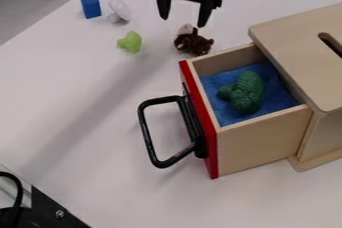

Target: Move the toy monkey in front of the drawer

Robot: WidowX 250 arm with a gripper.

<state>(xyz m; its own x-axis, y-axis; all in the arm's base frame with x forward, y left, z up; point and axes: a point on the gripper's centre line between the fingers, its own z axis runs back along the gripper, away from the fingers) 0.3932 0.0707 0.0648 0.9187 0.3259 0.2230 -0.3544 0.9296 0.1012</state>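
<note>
My gripper [184, 21] hangs at the top centre, its two fingers spread apart with nothing between them. Just below it, a small brown toy monkey [194, 43] with a whitish part lies on the table, behind the drawer's far corner. The wooden drawer [264, 139] is pulled out of its box, with a red front [207, 142] and a black handle [150, 132] facing left. Inside it, a dark green toy [245, 93] rests on blue cloth.
A blue block [91, 6], a white mushroom-like object [119, 11] and a light green toy [131, 42] are on the white table [87, 97] at the upper left. The wooden box [300, 47] stands at the right. Black equipment [47, 209] occupies the lower left corner.
</note>
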